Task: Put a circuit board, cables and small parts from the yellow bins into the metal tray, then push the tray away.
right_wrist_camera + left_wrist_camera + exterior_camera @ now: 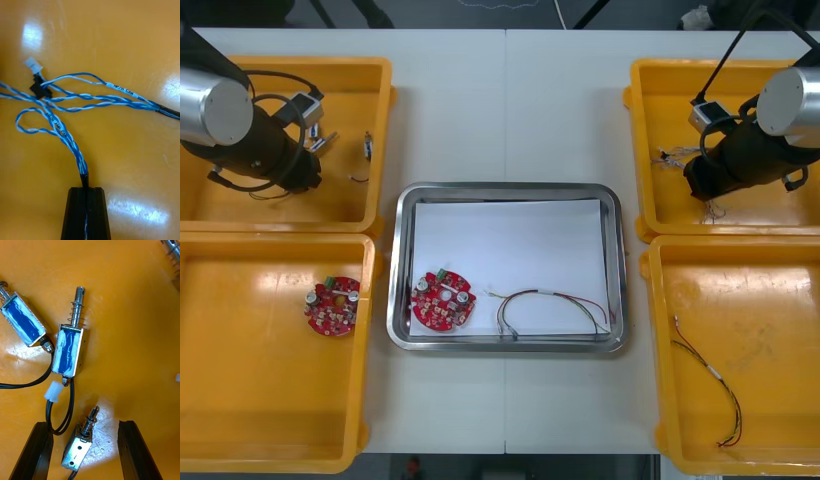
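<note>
A board [442,300] lies in the tray's [612,250] near-left corner, a cable [550,305] right of it. Left of the tray a bin [260,380] holds another board [332,307]; far right of the tray, a cable bundle [75,152].

Bright overhead light: white glare patches on the yellow bin [112,41] floor near the blue and white cable [73,147]; the metal tray [505,188] rim gleams.

Centre-frame, the metal tray [505,188] holds a red circuit board [442,300] and red-and-yellow cable [542,292]; blue-and-white cable [75,98] lies, apparently tangled, in the upper-right yellow bin [710,66].
</note>
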Motion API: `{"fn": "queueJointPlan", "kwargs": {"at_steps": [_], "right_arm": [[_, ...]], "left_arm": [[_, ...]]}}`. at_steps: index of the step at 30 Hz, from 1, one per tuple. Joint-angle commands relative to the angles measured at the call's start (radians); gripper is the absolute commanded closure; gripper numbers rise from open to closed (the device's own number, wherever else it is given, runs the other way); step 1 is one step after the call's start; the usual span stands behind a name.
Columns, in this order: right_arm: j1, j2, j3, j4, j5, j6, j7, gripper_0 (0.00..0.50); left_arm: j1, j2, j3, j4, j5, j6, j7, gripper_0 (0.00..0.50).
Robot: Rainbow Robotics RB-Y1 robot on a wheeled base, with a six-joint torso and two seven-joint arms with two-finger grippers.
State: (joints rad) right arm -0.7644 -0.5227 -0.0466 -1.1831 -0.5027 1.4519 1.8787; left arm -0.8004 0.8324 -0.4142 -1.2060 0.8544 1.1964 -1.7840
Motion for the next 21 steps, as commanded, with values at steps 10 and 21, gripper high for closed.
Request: {"fn": "queueJointPlan", "kwargs": {"at_steps": [10, 21], "right_arm": [[0.011, -0.026, -0.139, -0.383, 0.007, 0.338, 0.057, 0.500], [0.011, -0.056, -0.170, -0.561, -0.010, 0.468, 0.060, 0.500]], "left_arm": [[0.018, 0.033, 0.014, -0.035, -0.054, 0.023, -0.137, 0.000], [0.050, 0.033, -0.009, -0.035, -0.057, -0.015, -0.141, 0.000]]}}
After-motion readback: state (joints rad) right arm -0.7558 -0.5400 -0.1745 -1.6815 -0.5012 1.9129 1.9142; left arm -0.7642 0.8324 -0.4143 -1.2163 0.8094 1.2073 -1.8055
